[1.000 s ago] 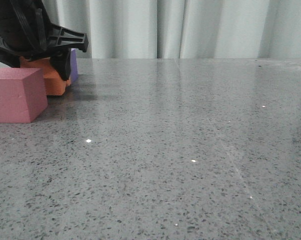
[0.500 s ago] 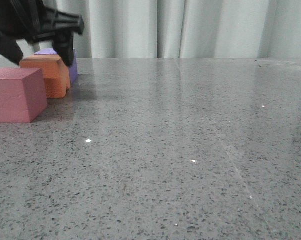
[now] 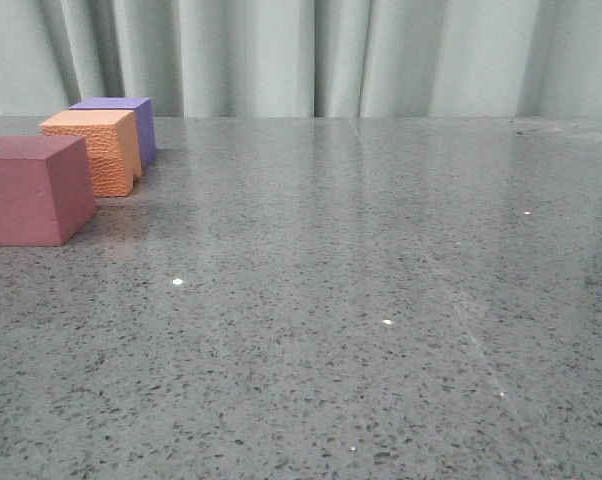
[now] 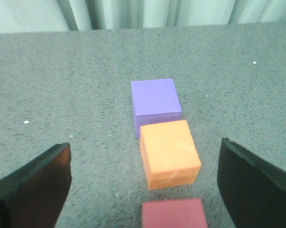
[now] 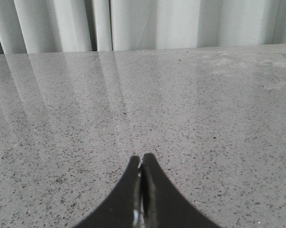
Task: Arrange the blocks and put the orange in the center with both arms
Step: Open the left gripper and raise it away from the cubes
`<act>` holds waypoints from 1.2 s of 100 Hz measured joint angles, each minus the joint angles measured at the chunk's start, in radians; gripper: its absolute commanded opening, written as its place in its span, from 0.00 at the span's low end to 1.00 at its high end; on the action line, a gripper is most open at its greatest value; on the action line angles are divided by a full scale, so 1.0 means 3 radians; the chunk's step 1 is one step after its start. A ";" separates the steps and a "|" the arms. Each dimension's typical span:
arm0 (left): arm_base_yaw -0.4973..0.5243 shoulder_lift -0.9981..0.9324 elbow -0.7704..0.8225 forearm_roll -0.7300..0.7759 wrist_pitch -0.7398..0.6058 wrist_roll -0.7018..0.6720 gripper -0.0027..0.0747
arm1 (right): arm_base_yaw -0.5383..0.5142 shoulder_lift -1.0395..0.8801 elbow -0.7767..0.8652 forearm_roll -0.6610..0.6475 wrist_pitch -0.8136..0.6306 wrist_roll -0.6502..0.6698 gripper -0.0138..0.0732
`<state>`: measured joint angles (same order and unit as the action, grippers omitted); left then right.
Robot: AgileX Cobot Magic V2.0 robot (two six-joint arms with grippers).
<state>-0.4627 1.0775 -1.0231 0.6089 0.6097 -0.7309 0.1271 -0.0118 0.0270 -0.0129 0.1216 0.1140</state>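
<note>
Three foam blocks stand in a row at the far left of the table. The pink-red block (image 3: pixel 31 190) is nearest, the orange block (image 3: pixel 91 150) sits in the middle, and the purple block (image 3: pixel 121 125) is farthest and partly hidden behind it. The left wrist view looks down on the purple block (image 4: pixel 155 100), the orange block (image 4: pixel 169 153) and the pink-red block (image 4: pixel 174 213). My left gripper (image 4: pixel 145 187) hangs above them, open wide and holding nothing. My right gripper (image 5: pixel 141 164) is shut and empty over bare table. Neither arm shows in the front view.
The grey speckled tabletop (image 3: pixel 361 300) stretches right of the blocks. A pale curtain (image 3: pixel 381 55) hangs behind the table's far edge.
The left gripper let go of the orange block, rose and left the front view. The orange block now stands free between the pink-red and purple blocks.
</note>
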 measured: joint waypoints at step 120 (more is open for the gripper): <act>0.0000 -0.2368 0.1867 0.0294 -0.0128 0.0005 0.01 | 0.0000 0.0000 0.0000 0.0000 0.0000 0.0000 0.08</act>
<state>-0.4627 0.3672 -0.4631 0.6971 0.5712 -0.7293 0.1271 -0.0118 0.0270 -0.0129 0.1216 0.1140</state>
